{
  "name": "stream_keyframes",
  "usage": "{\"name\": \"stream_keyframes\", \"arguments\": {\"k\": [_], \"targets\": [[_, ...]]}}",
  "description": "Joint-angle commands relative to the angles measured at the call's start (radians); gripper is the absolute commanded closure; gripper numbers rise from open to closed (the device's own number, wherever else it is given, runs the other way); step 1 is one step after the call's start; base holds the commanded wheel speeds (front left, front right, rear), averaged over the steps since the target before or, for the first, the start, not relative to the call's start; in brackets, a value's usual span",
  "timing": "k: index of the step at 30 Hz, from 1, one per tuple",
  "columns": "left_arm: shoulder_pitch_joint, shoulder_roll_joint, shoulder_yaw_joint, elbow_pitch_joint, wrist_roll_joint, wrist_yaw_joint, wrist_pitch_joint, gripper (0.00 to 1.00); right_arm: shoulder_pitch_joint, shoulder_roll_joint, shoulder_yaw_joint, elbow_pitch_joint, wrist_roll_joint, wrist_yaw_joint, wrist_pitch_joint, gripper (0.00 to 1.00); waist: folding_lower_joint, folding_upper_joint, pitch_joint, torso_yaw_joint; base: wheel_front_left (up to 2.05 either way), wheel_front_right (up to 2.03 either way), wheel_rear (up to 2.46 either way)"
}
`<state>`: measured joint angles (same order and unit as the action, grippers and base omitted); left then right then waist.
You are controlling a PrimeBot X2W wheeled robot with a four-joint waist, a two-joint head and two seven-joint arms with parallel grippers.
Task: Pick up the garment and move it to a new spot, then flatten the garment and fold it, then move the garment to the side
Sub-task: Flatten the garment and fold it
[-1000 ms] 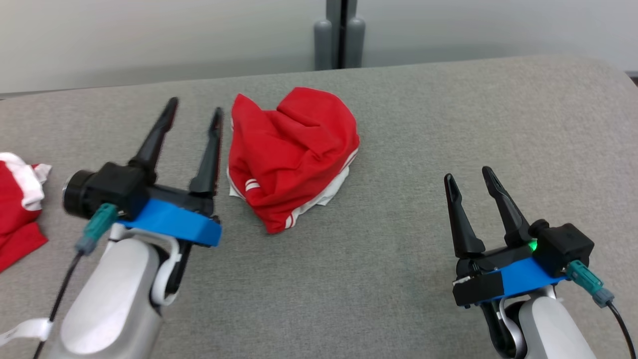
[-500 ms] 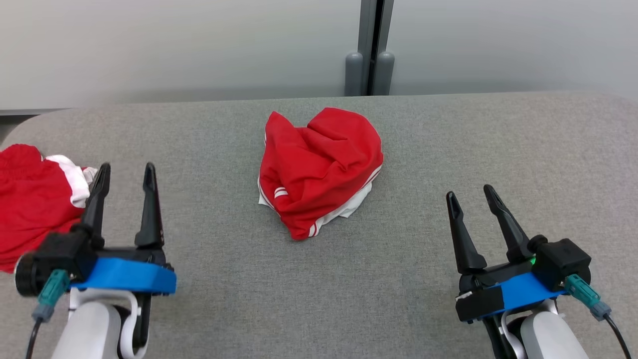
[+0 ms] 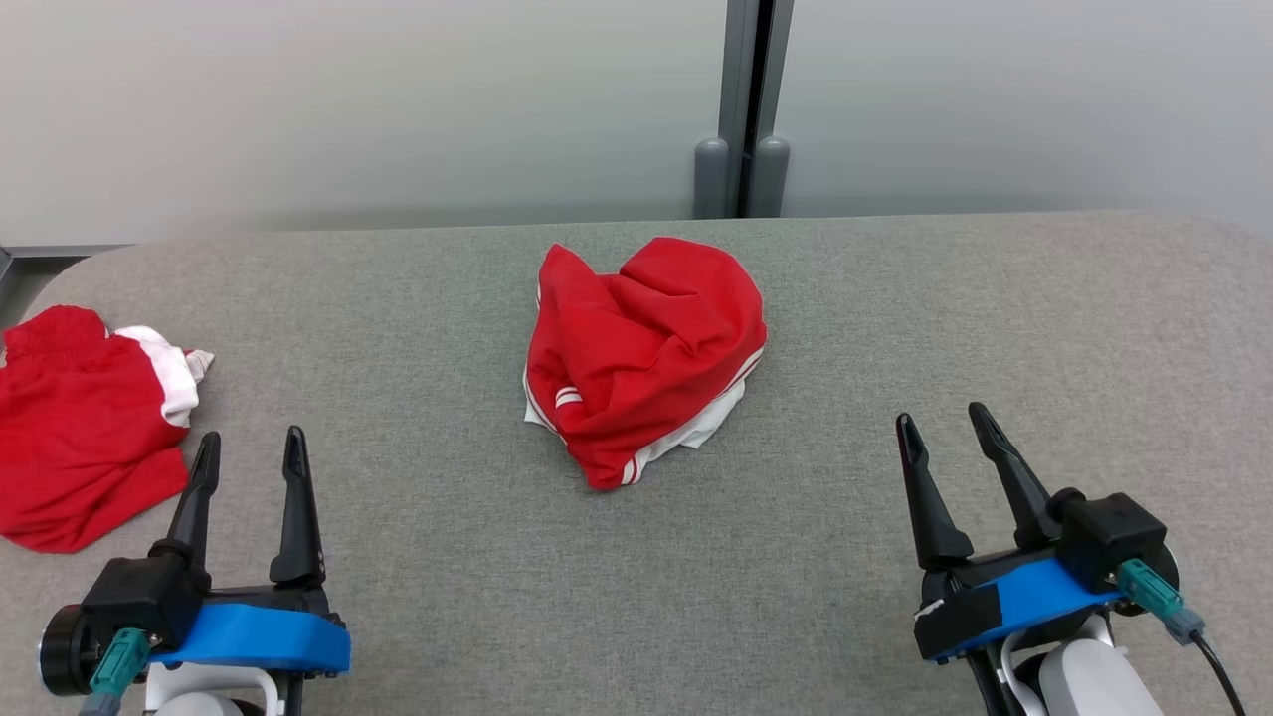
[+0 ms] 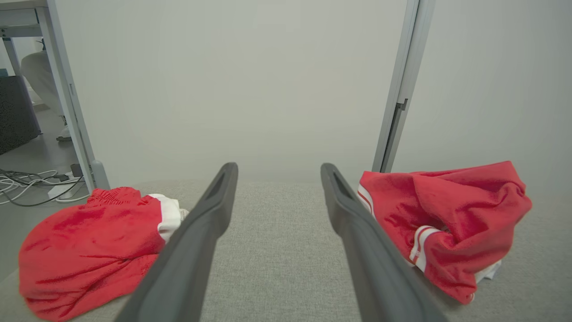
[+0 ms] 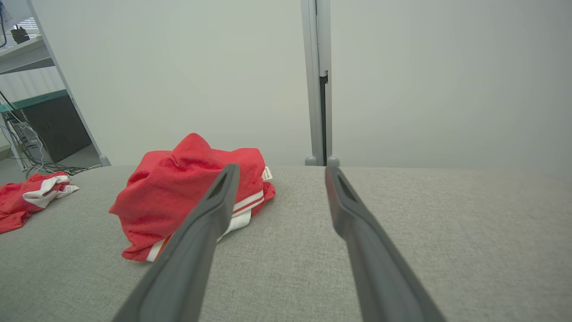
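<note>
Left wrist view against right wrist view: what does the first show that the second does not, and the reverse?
Left wrist view: the open left claw and white cables on the floor. Right wrist view: the open right claw, a small white label on the crumpled red garment, a green-edged shelf. Both: that garment, a second red garment, the grey padded table.

No text, brand, number or sign can be read in any view. One small white tag (image 5: 267,173) sits at the far right edge of the crumpled red fabric garment with white stripes (image 5: 178,192) (seen from the right wrist). Any print on it is too small to read.
</note>
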<state>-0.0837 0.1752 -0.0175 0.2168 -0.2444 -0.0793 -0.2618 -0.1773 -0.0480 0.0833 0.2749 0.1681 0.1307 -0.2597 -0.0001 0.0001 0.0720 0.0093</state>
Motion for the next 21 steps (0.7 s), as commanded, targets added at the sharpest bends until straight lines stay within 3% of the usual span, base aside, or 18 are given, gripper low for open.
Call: {"name": "stream_keyframes", "arguments": {"k": [1,21], "targets": [[0.004,-0.004,0.005,0.0,0.008,-0.003,-0.005,0.0,-0.011,-0.004,-0.003,0.009,-0.004,0.0,-0.004,0.0,0.0001,-0.0001,0.0,0.001,0.0,0.0,0.0],[-0.004,-0.05,0.07,0.036,0.069,-0.041,-0.005,0.0,-0.059,-0.004,0.001,0.097,0.004,0.0,-0.006,0.0,0.0001,-0.0001,-0.009,0.005,0.0,0.0,0.0]]}}
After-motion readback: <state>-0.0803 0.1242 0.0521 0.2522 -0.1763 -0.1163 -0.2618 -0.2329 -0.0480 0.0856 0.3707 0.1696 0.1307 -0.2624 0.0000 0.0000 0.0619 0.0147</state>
